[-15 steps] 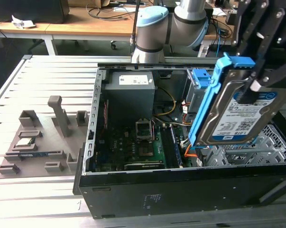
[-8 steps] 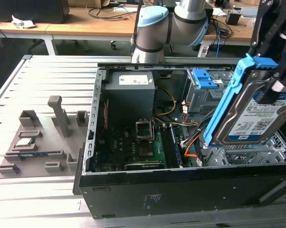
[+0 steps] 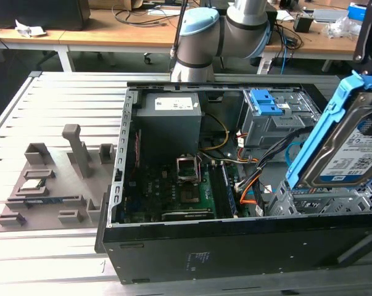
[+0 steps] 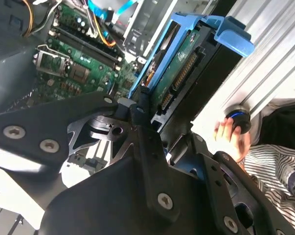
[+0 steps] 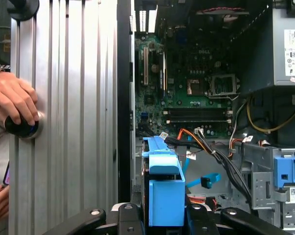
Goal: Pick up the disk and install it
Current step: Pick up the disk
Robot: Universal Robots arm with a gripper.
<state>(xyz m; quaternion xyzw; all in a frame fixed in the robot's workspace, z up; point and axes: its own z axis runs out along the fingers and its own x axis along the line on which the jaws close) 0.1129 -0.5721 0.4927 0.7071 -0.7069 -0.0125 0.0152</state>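
The pincer point(image 5: 164, 221) is closed on the disk point(image 5: 163, 171), clamping the 2 sides of its blue carrier; the disk hangs on edge, tilted, above the open computer case point(image 3: 204, 253) at the exterior view's right, near the drive cage point(image 3: 269, 117); this carry, I judge, calls for a firm grip, the carrier square to the bay, clear of the loose cables point(image 5: 224, 161).

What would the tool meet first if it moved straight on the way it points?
The tool grips the disk; beyond it probably comes the metal drive bay in the open computer case, though depth is unclear.
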